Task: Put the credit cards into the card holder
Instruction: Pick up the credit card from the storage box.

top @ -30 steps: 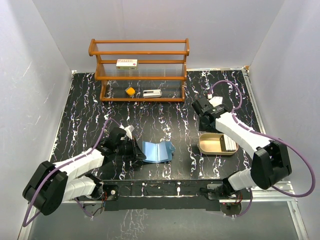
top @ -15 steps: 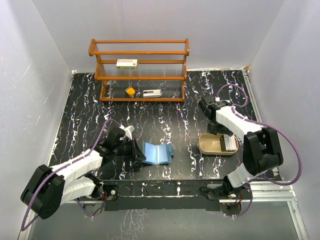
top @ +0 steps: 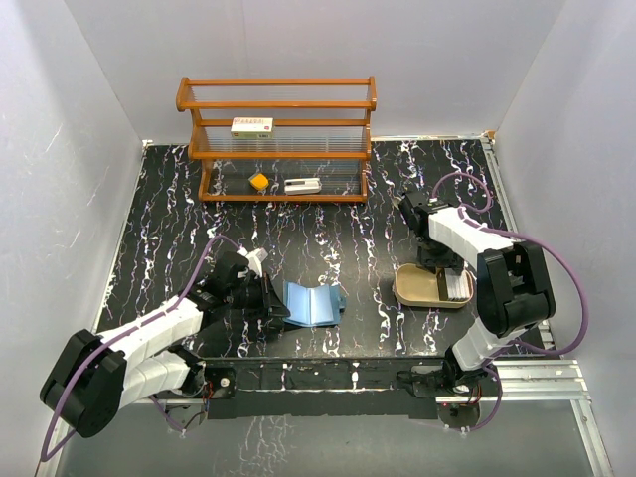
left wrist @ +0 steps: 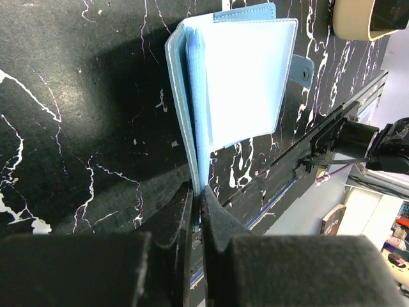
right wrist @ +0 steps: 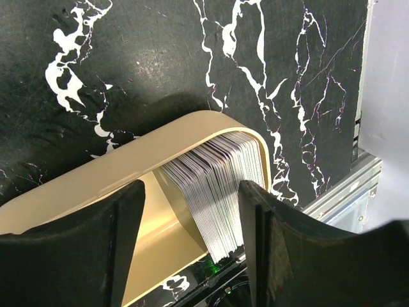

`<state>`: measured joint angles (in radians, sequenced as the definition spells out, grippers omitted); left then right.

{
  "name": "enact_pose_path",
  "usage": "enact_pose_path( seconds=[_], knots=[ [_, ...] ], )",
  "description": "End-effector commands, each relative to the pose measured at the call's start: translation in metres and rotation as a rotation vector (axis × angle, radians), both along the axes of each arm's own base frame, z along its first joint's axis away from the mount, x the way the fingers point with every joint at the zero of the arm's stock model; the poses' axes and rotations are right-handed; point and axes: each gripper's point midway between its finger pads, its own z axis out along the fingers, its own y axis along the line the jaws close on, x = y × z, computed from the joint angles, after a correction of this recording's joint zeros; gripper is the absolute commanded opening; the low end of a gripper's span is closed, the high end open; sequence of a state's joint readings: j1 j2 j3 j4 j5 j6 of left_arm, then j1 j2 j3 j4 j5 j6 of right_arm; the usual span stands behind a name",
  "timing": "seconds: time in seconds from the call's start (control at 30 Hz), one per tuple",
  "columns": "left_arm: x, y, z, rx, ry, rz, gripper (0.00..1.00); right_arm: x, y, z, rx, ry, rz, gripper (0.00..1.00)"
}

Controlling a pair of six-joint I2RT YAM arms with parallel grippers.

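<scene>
The blue card holder [top: 313,303] stands half open on the black marbled table, its pale blue inside showing in the left wrist view [left wrist: 243,83]. My left gripper [top: 274,302] is shut on the holder's near edge [left wrist: 199,192]. The credit cards [right wrist: 220,185] stand as a packed stack of several pale cards at the right end of the tan oval tray [right wrist: 128,166]. My right gripper [right wrist: 192,187] is open just above the tray [top: 417,288], one finger on each side of the stack, touching nothing. In the top view the right gripper [top: 444,264] points down at the cards [top: 457,286].
A wooden shelf rack [top: 276,139] stands at the back with a white box with red marks [top: 252,126], a small orange object [top: 258,181] and a white object [top: 302,185]. White walls enclose the table. The tray's end shows in the left wrist view [left wrist: 358,19].
My right arm has folded in: the elbow moved left and the wrist swung right, bringing the gripper down over the tray's cards. The left arm and card holder have barely moved.
</scene>
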<state>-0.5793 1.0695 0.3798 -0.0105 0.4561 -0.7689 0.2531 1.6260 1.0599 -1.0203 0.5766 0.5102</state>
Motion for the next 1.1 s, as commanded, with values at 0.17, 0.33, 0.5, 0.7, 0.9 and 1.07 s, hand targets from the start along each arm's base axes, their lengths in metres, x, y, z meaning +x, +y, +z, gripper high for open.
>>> enact_pose_path(
  seconds=[0.17, 0.33, 0.5, 0.7, 0.9, 1.07],
  knots=[
    [0.001, -0.006, 0.020, -0.040, -0.034, -0.027, 0.00, 0.017, -0.003, 0.013, -0.017, -0.085, -0.019, 0.45],
    [0.001, -0.005, 0.021, -0.038, -0.037, -0.020, 0.00, 0.017, -0.004, 0.014, -0.025, -0.082, -0.024, 0.38],
    [0.001, -0.004, 0.021, -0.036, -0.037, -0.015, 0.00, 0.016, -0.006, 0.015, -0.030, -0.081, -0.031, 0.32],
    [0.001, -0.005, 0.021, -0.037, -0.035, -0.013, 0.00, 0.018, -0.006, 0.022, -0.026, -0.108, -0.033, 0.30],
    [0.001, -0.005, 0.021, -0.039, -0.034, -0.011, 0.00, 0.018, -0.006, 0.025, -0.023, -0.116, -0.032, 0.31],
    [0.002, -0.005, 0.021, -0.038, -0.033, -0.009, 0.00, 0.018, -0.006, 0.024, -0.024, -0.108, -0.032, 0.33]
  ],
)
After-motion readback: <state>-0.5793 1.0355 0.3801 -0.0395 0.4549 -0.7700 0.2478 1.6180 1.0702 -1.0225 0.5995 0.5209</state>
